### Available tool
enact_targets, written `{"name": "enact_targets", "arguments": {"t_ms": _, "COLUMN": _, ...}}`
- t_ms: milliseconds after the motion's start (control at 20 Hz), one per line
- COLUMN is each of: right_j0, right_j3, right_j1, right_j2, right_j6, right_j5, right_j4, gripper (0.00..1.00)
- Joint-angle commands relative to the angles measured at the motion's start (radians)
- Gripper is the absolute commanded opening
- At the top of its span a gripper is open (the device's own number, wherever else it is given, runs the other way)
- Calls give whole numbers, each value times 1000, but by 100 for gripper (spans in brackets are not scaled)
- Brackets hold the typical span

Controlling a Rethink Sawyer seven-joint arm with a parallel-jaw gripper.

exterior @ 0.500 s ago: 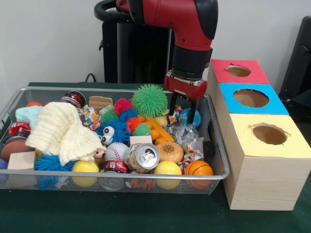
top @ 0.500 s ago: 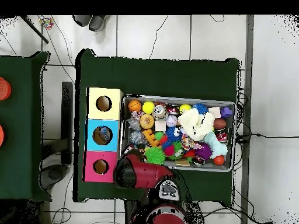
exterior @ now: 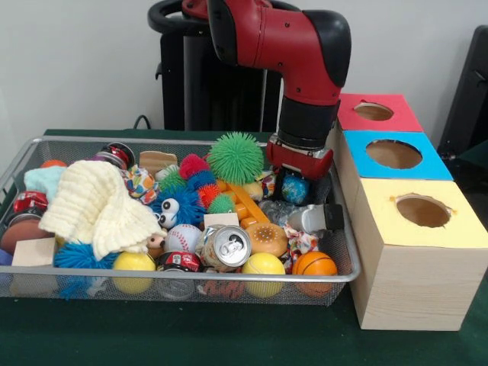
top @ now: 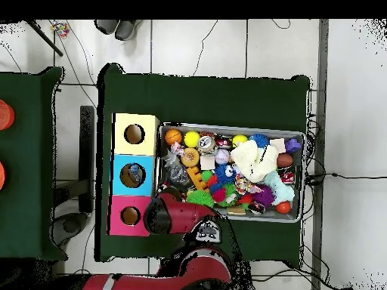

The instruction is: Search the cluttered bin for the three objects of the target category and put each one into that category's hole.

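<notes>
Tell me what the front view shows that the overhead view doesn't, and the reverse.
Front only: the gripper low in the bin over a blue globe ball, beside a clear plastic bottle; its state is hidden. Overhead only: the whole green table, the floor cables, and the arm covering that corner. Both: the bin and the red-topped hole.

one wire bin (exterior: 191, 276), holding: two yellow balls (exterior: 263, 264), one mini basketball (exterior: 313, 264), one baseball (exterior: 183, 237), one silver can (exterior: 226, 246), one green spiky ball (exterior: 235, 157), one clear bottle (exterior: 314, 218). beside the bin: three wooden boxes (exterior: 412, 284), one hole each.
</notes>
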Motion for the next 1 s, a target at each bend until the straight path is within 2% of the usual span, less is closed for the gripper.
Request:
{"name": "enact_targets", "arguments": {"t_ms": 50, "right_j0": -2, "right_j3": -154, "right_j1": 83, "right_j2": 33, "right_j6": 74, "right_j5": -17, "right_j4": 30, "gripper": 100}}
{"name": "enact_targets", "arguments": {"t_ms": 600, "right_j0": -16, "right_j3": -174, "right_j1": 97, "right_j2": 38, "right_j6": 70, "right_j5": -17, "right_j4": 21, "gripper": 100}}
{"name": "enact_targets", "arguments": {"t_ms": 1000, "right_j0": -54, "right_j3": -115, "right_j1": 5, "right_j2": 62, "right_j6": 48, "right_j5": 43, "right_j4": -16, "gripper": 100}}
